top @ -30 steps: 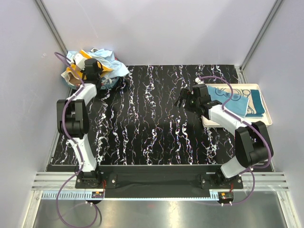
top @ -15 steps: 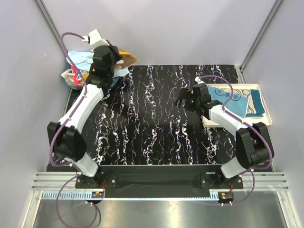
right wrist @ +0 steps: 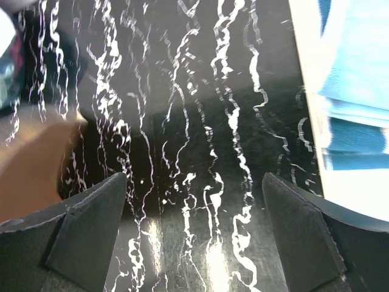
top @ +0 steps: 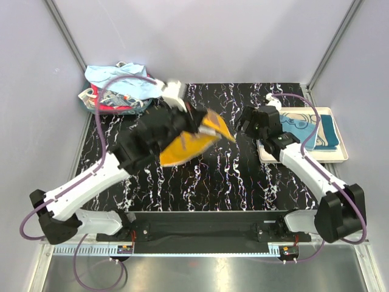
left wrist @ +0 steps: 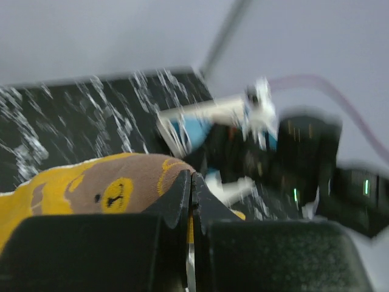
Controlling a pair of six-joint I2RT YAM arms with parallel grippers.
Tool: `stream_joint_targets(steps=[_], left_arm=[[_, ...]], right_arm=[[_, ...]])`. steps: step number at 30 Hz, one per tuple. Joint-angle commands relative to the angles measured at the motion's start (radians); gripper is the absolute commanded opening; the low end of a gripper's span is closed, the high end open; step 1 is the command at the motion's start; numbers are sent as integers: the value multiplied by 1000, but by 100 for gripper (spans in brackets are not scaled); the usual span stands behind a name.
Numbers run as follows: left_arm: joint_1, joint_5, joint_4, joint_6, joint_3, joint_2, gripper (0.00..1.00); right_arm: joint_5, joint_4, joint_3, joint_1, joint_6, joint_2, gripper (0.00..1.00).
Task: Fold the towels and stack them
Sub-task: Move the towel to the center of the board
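Observation:
An orange-yellow towel with a brown bear (top: 189,143) hangs above the middle of the table, pinched in my left gripper (top: 199,123), which is shut on its edge. In the left wrist view the bear print (left wrist: 91,190) lies just left of the closed left gripper (left wrist: 191,177). My right gripper (top: 243,123) hovers open and empty just right of the towel; its fingers (right wrist: 91,219) frame bare table, with the towel's edge (right wrist: 30,173) at the left. A loose pile of towels (top: 118,92) sits at the back left corner. Folded teal and light blue towels (top: 304,128) lie on the tray.
A white tray (top: 333,155) stands at the right edge of the black marbled table (top: 213,182); its rim (right wrist: 309,115) shows in the right wrist view. Grey walls close in the back and both sides. Purple cables loop off both arms.
My left arm has swung from the back left pile out to the table's middle, carrying the bear towel. The right gripper has shifted slightly right and stays open.

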Motion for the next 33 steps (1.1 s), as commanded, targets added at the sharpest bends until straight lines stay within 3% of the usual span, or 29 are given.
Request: stream_joint_targets(steps=[1, 5, 10, 17, 18, 21, 22, 24, 25, 26, 29, 33], left_arm=[[-94, 7, -69, -30, -132, -57, 0], [-146, 200, -29, -151, -369, -138, 0], [-266, 351, 34, -190, -641, -206, 0], [-332, 578, 82, -198, -741, -203, 0], [-332, 586, 80, -195, -740, -195, 8], [-332, 467, 21, -191, -689, -172, 14], [-332, 395, -13, -196, -663, -167, 33], [-329, 186, -97, -233, -597, -166, 28], [-327, 106, -136, -251, -571, -166, 33], [-322, -69, -235, -318, -542, -164, 40], [-239, -265, -421, -474, -436, -167, 33], [-74, -284, -480, -653, -486, -283, 49]], right_arm=[[103, -31, -17, 7, 39, -55, 100], [138, -71, -43, 7, 44, -65, 100], [105, -28, -64, 6, 27, -38, 100], [-53, 30, 46, 19, -20, 173, 99], [-67, 34, 67, 24, -36, 203, 98], [-144, 34, 178, 36, -82, 327, 92], [-179, 32, 234, 39, -108, 356, 92], [-227, 35, 291, 44, -140, 438, 85], [-265, 52, 337, 45, -167, 486, 83], [-292, 58, 359, 48, -184, 510, 81], [-375, 74, 446, 53, -232, 598, 68], [-412, 43, 552, 99, -295, 691, 62]])
